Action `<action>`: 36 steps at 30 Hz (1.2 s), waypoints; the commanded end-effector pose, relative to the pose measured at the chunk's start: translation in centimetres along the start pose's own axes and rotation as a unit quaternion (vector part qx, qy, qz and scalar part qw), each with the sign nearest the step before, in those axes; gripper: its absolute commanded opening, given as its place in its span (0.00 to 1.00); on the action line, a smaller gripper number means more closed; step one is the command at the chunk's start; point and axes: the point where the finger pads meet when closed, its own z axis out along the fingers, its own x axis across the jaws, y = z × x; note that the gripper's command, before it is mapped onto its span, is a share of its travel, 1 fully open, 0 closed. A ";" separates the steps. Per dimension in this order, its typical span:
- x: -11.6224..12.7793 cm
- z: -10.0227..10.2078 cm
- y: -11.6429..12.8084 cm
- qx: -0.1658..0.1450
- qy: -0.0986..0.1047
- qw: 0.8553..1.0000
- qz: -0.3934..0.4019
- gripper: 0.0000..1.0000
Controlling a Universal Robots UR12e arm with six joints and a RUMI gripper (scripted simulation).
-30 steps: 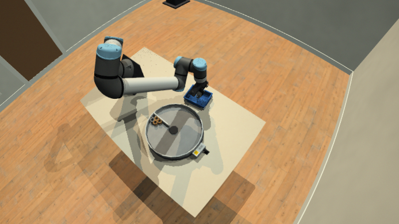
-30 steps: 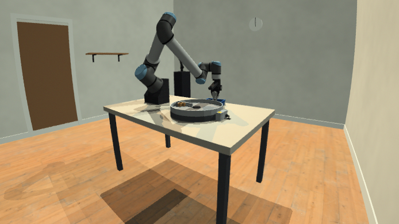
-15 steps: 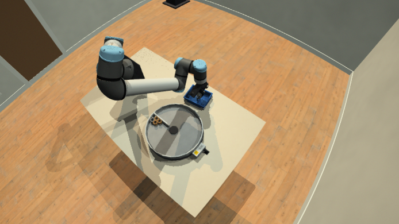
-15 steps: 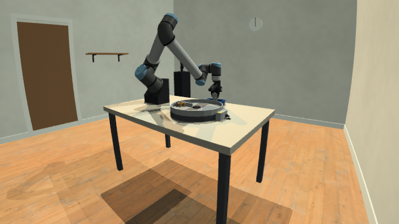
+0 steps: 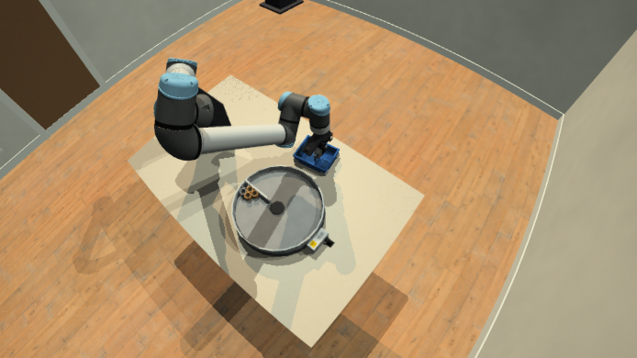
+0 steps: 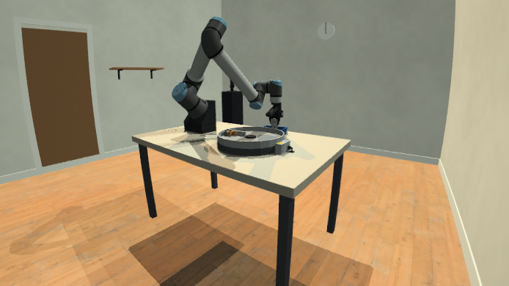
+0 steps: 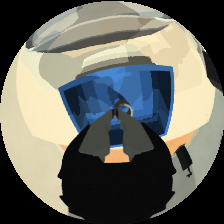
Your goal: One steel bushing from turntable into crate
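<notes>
The claw [image 7: 121, 114] is pinched almost fully closed on one small steel bushing [image 7: 123, 108], a grey ring gripped between its two fingertips. In the wrist view the bushing hangs over the blue floor of the one crate [image 7: 75, 102], directly below the claw; whether it touches the crate floor cannot be told. From above, the claw [image 5: 318, 151] sits inside the outline of the crate [image 5: 300, 157], and from the side it [image 6: 274, 120] points straight down just above the crate [image 6: 284, 130].

Just beside the crate, on the side away from the arm's wrist, lies the one round grey turntable [image 5: 244, 231], with a dark hub [image 5: 276, 206] at its middle. Across the turntable from the claw, well apart from it, a tight cluster of bushings [image 5: 249, 191] rests against the rim beside a thin divider bar: about three orange ones and one pale grey one, though they are too small to count with certainty.

All of this stands on one cream counter [image 6: 300, 170].
</notes>
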 end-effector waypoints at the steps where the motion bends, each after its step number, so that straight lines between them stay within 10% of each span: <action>1: 0.3 0.1 0.0 0.001 0.001 1.000 -0.002 0.00; 36: 0.4 0.2 0.0 0.001 0.000 1.000 -0.001 0.00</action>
